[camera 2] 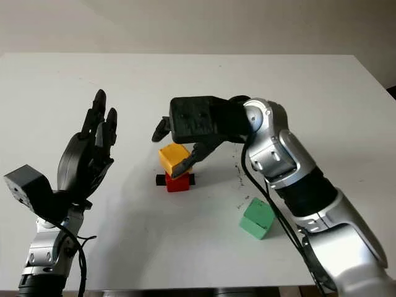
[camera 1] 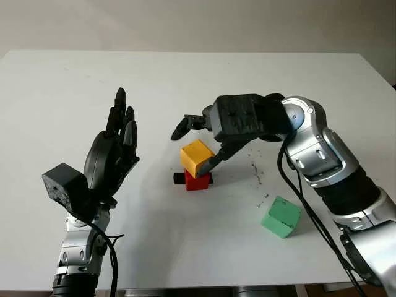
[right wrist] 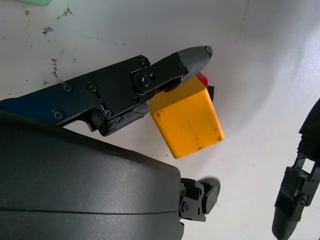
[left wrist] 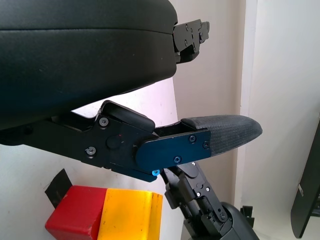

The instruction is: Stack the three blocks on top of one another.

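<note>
A yellow block (camera 1: 197, 156) sits atop a red block (camera 1: 198, 180) mid-desk (camera 1: 185, 74), one of the right hand's (camera 1: 238, 120) fingers (right wrist: 187, 60) touching its side, loosely open; a green block (camera 1: 281, 216) lies apart; the left hand (camera 1: 111, 154) is raised, open

I'm looking down on a wide white rectangular bench (camera 1: 74, 86), lightly scuffed with dark marks (camera 1: 255, 171), backed by a plain pale wall (camera 1: 185, 25).
</note>
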Robot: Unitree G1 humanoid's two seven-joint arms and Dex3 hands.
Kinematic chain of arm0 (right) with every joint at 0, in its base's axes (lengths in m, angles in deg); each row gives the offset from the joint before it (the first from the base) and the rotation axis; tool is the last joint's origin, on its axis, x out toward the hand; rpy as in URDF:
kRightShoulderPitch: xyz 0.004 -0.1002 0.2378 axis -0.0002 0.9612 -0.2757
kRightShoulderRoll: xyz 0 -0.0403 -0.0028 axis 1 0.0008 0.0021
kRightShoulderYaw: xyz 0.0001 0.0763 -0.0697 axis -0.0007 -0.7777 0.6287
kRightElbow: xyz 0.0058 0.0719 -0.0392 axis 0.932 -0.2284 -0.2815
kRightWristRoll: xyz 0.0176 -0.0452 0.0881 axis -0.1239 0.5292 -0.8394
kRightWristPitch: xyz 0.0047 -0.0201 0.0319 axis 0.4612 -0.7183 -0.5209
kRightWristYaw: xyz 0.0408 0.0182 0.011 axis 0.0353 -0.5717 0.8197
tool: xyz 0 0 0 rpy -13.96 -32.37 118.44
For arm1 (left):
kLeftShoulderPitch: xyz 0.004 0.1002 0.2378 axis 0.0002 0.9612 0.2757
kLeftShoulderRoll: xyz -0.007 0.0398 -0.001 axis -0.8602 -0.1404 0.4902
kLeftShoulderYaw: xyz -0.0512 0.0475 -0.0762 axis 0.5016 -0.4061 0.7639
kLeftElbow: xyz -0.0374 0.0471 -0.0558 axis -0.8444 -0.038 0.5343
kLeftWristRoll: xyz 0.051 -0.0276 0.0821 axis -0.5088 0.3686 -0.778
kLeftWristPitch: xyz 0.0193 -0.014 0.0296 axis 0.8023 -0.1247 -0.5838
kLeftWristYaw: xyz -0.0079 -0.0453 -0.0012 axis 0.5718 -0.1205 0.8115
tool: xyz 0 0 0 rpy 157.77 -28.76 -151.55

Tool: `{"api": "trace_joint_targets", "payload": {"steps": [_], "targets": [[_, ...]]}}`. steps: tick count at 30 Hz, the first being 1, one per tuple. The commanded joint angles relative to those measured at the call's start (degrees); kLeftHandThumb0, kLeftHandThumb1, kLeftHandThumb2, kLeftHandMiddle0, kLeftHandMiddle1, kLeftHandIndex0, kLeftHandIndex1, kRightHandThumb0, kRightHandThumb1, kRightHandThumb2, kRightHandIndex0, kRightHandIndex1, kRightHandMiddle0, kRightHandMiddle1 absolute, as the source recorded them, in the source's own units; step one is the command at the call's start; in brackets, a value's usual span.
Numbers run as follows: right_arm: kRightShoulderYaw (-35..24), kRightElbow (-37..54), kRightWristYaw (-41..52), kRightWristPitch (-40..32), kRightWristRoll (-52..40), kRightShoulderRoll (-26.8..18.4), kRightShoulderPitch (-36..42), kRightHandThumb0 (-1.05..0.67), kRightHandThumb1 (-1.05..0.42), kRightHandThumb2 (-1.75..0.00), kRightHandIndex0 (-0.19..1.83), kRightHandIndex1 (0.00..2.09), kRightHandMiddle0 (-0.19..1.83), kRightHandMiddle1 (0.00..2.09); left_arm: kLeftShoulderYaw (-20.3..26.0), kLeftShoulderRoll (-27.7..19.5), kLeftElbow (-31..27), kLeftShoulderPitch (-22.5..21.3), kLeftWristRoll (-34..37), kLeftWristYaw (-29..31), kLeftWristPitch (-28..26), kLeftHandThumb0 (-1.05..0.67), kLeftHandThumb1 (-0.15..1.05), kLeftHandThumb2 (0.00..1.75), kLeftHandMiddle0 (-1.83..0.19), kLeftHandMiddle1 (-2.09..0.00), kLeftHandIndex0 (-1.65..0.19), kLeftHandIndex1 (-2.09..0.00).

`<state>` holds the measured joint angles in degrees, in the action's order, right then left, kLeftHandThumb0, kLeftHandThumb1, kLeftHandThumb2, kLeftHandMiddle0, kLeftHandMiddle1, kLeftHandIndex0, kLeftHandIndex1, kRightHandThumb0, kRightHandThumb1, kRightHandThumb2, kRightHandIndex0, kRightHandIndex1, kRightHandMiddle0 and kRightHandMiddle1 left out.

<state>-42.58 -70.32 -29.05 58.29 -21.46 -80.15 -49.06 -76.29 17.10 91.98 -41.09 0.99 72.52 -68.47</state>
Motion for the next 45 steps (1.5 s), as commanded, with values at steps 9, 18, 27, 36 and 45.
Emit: {"api": "trace_joint_targets", "payload": {"steps": [9, 18, 27, 36, 45], "targets": [[-7.3, 4.2, 1.8, 3.8, -3.9, -8.1, 1.1, -0.74, -0.86, -0.05, -0.19, 0.00, -0.19, 0.00, 0.5, -0.4, 0.0, 0.2, 0.2, 0.5, 0.7, -0.77, 1.05, 0.61, 0.19, -0.03, 0.19, 0.00], [-23.7, 9.8, -3.9, 5.3, -11.6, -14.9, 7.8, -0.70, -0.93, -0.06, -0.14, 0.04, -0.02, 0.10, 1.5, -1.6, 0.1, -0.4, 1.0, 1.2, -0.4, -0.79, 1.05, 0.60, 0.19, -0.04, 0.19, 0.00], [-34.7, 19.2, -4.1, 12.9, -15.4, -23.8, 23.1, -0.65, -0.91, -0.04, -0.15, 0.05, 0.14, 0.15, 2.3, -3.6, 0.1, -1.5, 1.4, 2.7, -1.5, -0.80, 1.05, 0.59, 0.19, 0.00, 0.19, 0.00], [-39.3, 24.4, -1.1, 31.0, -14.9, -31.4, 37.1, -0.56, -0.89, -0.05, -0.17, 0.04, 0.20, 0.14, 2.8, -4.0, 0.3, -2.4, 1.8, 2.8, -2.1, -0.81, 1.05, 0.57, 0.19, -0.01, 0.19, 0.00], [-40.2, 24.7, -2.5, 46.3, -10.0, -34.1, 43.9, -0.55, -0.89, -0.06, -0.17, 0.05, 0.24, 0.12, 3.2, -4.7, 0.1, -2.5, 1.8, 2.8, -2.8, -0.80, 1.05, 0.57, 0.19, -0.01, 0.19, 0.00]]}}
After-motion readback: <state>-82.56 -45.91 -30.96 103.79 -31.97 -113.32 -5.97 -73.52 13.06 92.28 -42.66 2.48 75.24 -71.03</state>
